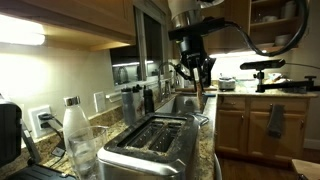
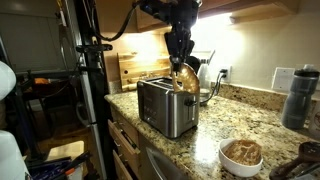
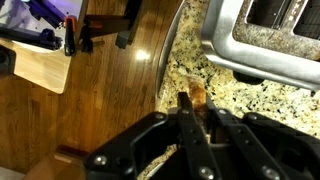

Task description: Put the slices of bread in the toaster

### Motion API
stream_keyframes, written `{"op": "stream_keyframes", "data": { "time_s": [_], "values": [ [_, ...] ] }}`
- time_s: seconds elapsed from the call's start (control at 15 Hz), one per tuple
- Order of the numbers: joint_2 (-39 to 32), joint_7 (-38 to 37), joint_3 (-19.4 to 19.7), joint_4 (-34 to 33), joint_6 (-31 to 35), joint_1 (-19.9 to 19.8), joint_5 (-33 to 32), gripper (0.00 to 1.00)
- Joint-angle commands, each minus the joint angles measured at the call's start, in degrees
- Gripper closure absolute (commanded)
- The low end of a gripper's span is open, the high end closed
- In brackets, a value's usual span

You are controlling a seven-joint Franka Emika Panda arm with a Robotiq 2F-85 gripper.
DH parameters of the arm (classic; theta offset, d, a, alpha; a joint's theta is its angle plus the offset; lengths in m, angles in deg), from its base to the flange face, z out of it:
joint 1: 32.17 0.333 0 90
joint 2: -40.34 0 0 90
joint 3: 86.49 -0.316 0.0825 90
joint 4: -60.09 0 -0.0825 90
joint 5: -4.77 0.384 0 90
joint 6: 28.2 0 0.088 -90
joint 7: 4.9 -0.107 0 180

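**Slice of bread (image 2: 186, 82) hanging beside the toaster (image 2: 165, 108), not yet over a slot**

We are seeing the jaws pinching the slice by its upper part, with the rest dangling below them. In the wrist view the slice (image 3: 196, 97) is showing edge-on over the speckled countertop (image 3: 240, 105), while the toaster (image 3: 262, 45) is sitting off to one side. So we are judging that the bread is hanging in the air just beside the steel box, not above either of the slots (image 1: 152, 135).

We are expecting the main trouble to come from alignment. If the slice is travelling across while twisted against the long line of a slot, its lower edge is likely to land on the shiny top and fold or crumble instead of sliding in. Coming across too low is risking a knock against the toaster's side, which could pivot the thin slice in the pinch or pull it free.

We are also watching the countertop's rim: the wooden floor (image 3: 110, 70) is lying right beside it, so a slice slipping out here could be falling past the edge. Letting go before the bread is well inside the slot could be leaving it tipped across the opening.
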Motion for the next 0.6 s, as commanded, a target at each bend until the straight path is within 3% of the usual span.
{"op": "stream_keyframes", "data": {
  "time_s": [0.0, 0.53],
  "values": [
    [5.09, -3.1, -1.96, 4.38, -0.85, 1.42, 0.12, 0.91],
    [8.43, -7.26, -7.12, 4.9, -0.27, 4.71, 1.28, 0.91]
  ]
}}
